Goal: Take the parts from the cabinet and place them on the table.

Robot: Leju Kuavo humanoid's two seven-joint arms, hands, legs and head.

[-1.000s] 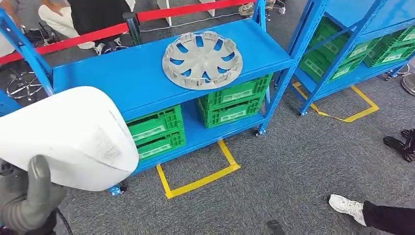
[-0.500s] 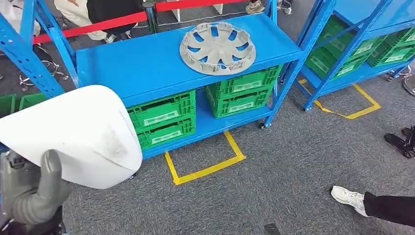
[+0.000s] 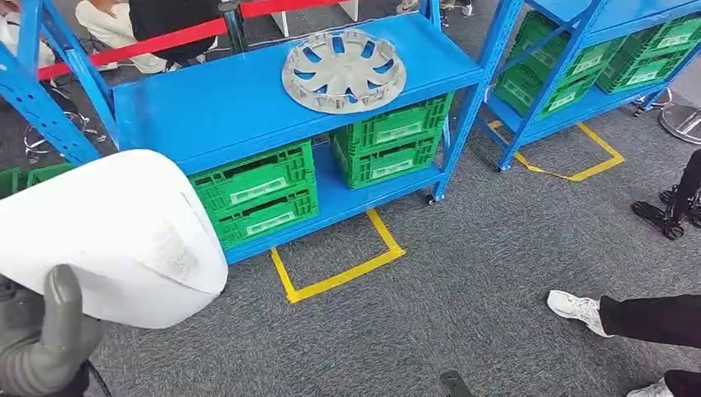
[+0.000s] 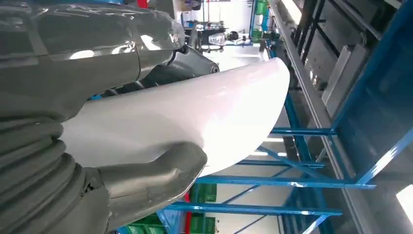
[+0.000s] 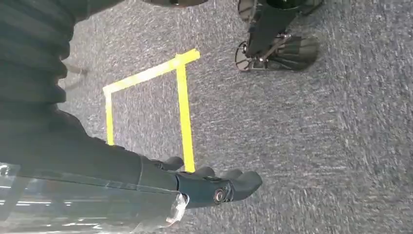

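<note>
Left robot hand point(image 3: 41, 343): clamped beneath white panel part point(image 3: 116, 236), thumb up its near face, apparently to steady it for carrying. Right robot hand point(image 5: 209, 187): hung empty over carpet, fingers loosely apart. Beyond: grey wheel cover point(image 3: 343, 70) lay on blue shelf point(image 3: 215, 116), above green crates point(image 3: 252, 194).

Bright, even light; glare behind the left wrist view.

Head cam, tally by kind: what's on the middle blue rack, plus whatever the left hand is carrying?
Grey wheel cover, top shelf: 1
Green crates, lower shelf: 4
White panel, held by the left hand: 1
Total: 6
</note>
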